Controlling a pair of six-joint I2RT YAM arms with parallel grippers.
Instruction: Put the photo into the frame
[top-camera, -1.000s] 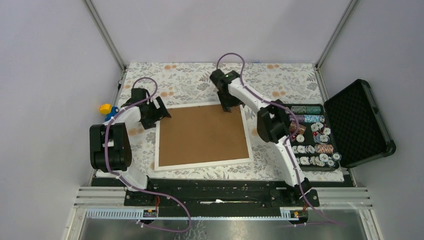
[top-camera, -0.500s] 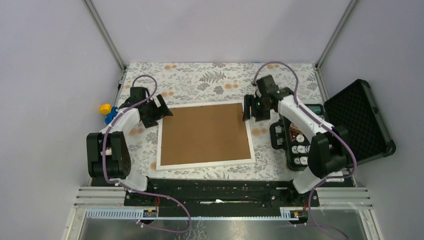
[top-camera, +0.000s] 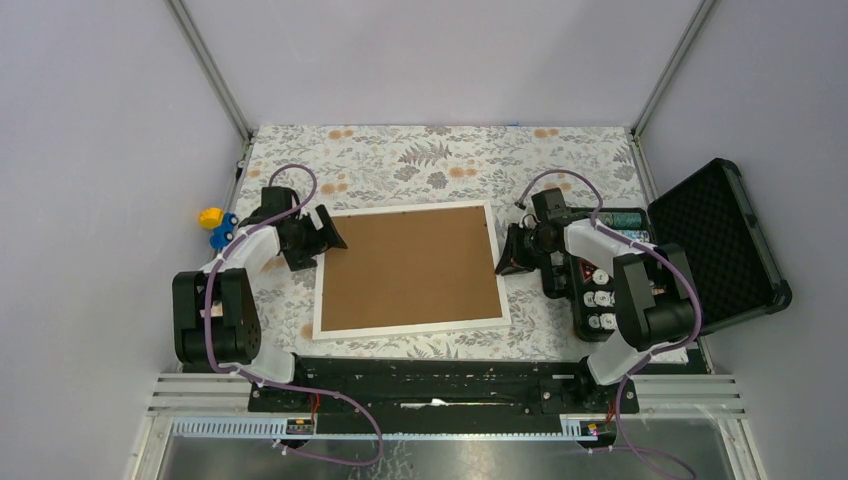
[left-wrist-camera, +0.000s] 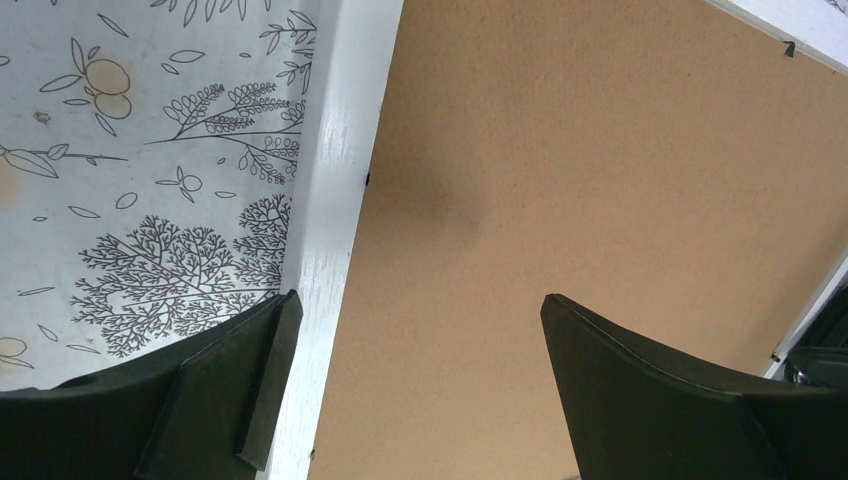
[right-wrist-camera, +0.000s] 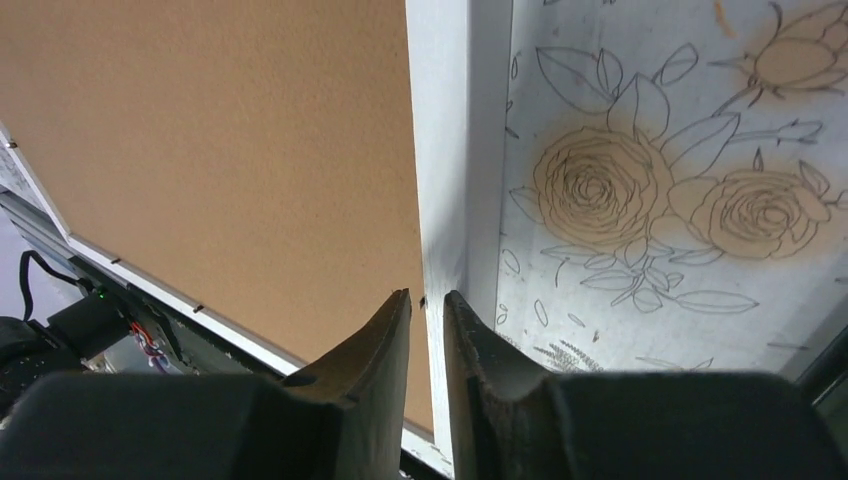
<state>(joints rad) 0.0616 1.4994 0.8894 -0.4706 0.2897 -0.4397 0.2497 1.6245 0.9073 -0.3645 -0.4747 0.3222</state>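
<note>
– Right gripper (top-camera: 508, 258) is hanging at the right rail of the frame (top-camera: 410, 326) in the overhead view, and the left gripper (top-camera: 325, 235) is near its upper left corner. The frame is lying flat on the floral table cover (top-camera: 420, 160) between the arms, brown backing board (top-camera: 405, 265) facing up. Whatever is under the board is hidden.
– Anything else from above?
– An open black case (top-camera: 715, 245) of poker chips (top-camera: 605, 298) is sitting to the right.
– And the left wrist?
– Its fingers (left-wrist-camera: 230, 400) are standing wide apart, straddling the left rail and holding nothing.
– The right wrist?
– Those fingers (right-wrist-camera: 370, 350) are sitting almost together, the rail showing through a thin slit. Whether they are pinching anything, I cannot tell.
</note>
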